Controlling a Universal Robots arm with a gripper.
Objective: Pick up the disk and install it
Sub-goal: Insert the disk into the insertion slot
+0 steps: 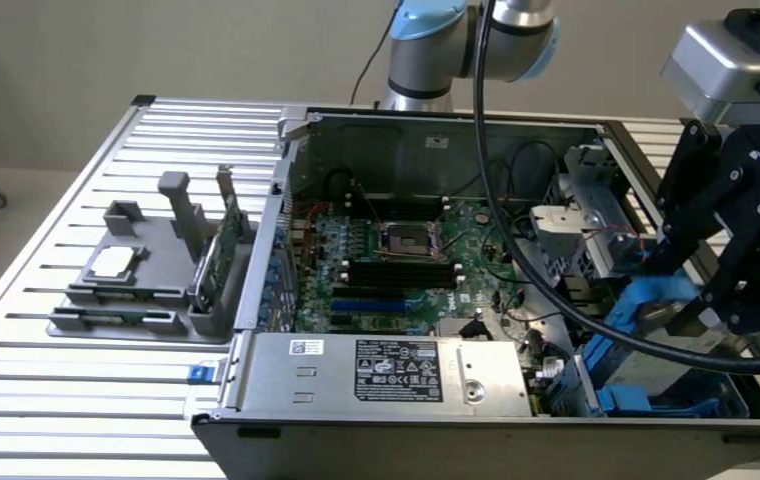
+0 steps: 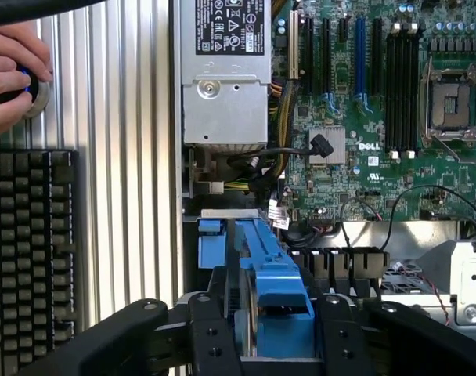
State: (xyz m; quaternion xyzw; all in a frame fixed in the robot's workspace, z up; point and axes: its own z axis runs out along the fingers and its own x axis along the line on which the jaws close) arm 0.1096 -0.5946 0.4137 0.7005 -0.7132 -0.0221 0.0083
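Observation:
The disk [image 1: 658,292] is a silver-grey drive in a blue plastic carrier. It stands on edge over the drive bay [image 1: 660,398] at the front corner of the open computer case, on the exterior view's right. My gripper [image 1: 680,305] straddles its upper end. In the wrist view the disk [image 2: 273,286] runs from my gripper [image 2: 273,341] down into the bay, between blue guide rails [image 2: 210,247]. Whether I still grip the carrier does not show.
The case holds a motherboard [image 1: 394,260] and a grey power supply [image 1: 380,370]. A thick black cable [image 1: 507,240] hangs across the case. A grey fixture [image 1: 153,275] with a chip and a green card sits on the slatted table. A person's hand [image 2: 11,70] and a keyboard [image 2: 30,251] lie beside the case.

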